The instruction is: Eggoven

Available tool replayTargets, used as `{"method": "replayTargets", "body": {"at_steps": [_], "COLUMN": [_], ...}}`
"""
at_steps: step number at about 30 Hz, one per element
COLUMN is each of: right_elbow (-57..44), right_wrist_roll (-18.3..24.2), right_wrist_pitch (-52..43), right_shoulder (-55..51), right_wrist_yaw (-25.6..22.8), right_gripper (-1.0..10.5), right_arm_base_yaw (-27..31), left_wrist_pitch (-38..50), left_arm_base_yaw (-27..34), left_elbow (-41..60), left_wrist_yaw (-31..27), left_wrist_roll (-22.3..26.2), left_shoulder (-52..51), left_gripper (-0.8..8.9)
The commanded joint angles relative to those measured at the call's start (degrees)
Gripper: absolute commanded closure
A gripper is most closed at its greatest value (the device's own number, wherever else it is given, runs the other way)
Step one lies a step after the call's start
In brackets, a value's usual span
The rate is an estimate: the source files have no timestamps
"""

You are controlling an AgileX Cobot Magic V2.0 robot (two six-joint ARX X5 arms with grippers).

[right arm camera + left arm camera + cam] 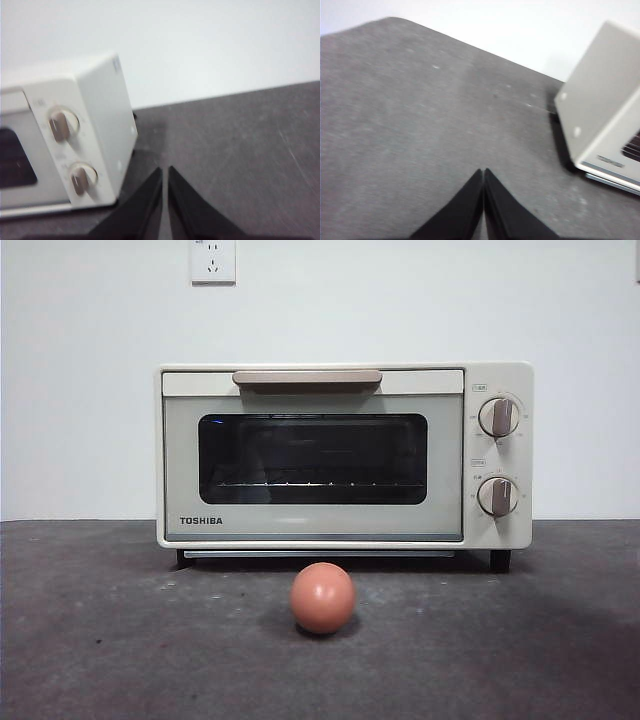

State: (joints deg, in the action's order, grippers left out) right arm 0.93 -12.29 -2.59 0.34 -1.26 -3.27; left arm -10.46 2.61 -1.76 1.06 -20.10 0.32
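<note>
Fingers [481,200] of left gripper [483,172] clenched, empty; right gripper [165,170] same. Egg [322,597]: prob. light, smooth, fragile; grasp gently across middle. Oven [344,455] handle [307,378]: rigid, pull first.

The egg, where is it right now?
In the front view the egg sits on the dark table, just in front of the closed oven, about centred under its door. Neither wrist view shows it.

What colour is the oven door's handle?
Tan, a muted brownish beige: the handle on the cream oven shows best in the front view.
</note>
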Motion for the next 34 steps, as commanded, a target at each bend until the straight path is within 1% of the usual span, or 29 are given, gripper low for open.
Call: {"method": "replayTargets", "body": {"at_steps": [1,4,6,11,14,17,22,28,30,34], "right_elbow": [0.0,1.7,4.0,11.7,17.5,24.3,36.2,46.9,49.6,51.7], "right_wrist_roll": [-2.7,-6.0,-7.1,-7.2,-6.6,-4.5,0.3,5.9,8.6,12.4], "right_wrist_pitch": [-1.5,0.2,3.0,7.8,11.3,17.0,31.6,48.5,53.9,60.7], "right_shoulder": [-0.1,-0.1,0.2,3.5,7.2,11.9,21.2,30.3,32.7,35.0], "right_wrist_yaw": [1.8,3.1,3.9,5.0,7.2,11.1,19.2,28.3,30.2,30.8], "right_gripper": [9.4,9.4,9.4,9.4,9.4,9.4,9.4,9.4,9.4,9.4], "right_arm_base_yaw": [0.0,0.0,0.0,0.0,0.0,0.0,0.0,0.0,-0.3,-2.0], "left_wrist_pitch": [-0.9,-3.3,-5.0,-6.8,-8.6,-12.2,-20.3,-31.4,-35.3,-42.3], "left_arm_base_yaw": [0.2,0.2,0.2,0.2,0.2,0.2,0.2,-0.2,-0.7,-2.1], "left_elbow": [0.3,-2.3,-4.8,-12.2,-17.2,-23.0,-32.8,-40.9,-42.5,-43.9], "left_wrist_yaw": [2.9,4.0,5.3,9.8,13.3,17.9,25.4,33.4,35.7,38.2], "left_wrist_roll": [-2.4,-3.8,-3.8,-4.9,-4.6,-2.2,4.7,11.7,13.4,16.4], "left_shoulder": [0.0,0.0,0.2,3.8,8.1,13.3,21.4,27.4,28.5,29.8], "left_gripper": [8.08,8.08,8.08,8.08,8.08,8.08,8.08,8.08,8.08,8.08]}}
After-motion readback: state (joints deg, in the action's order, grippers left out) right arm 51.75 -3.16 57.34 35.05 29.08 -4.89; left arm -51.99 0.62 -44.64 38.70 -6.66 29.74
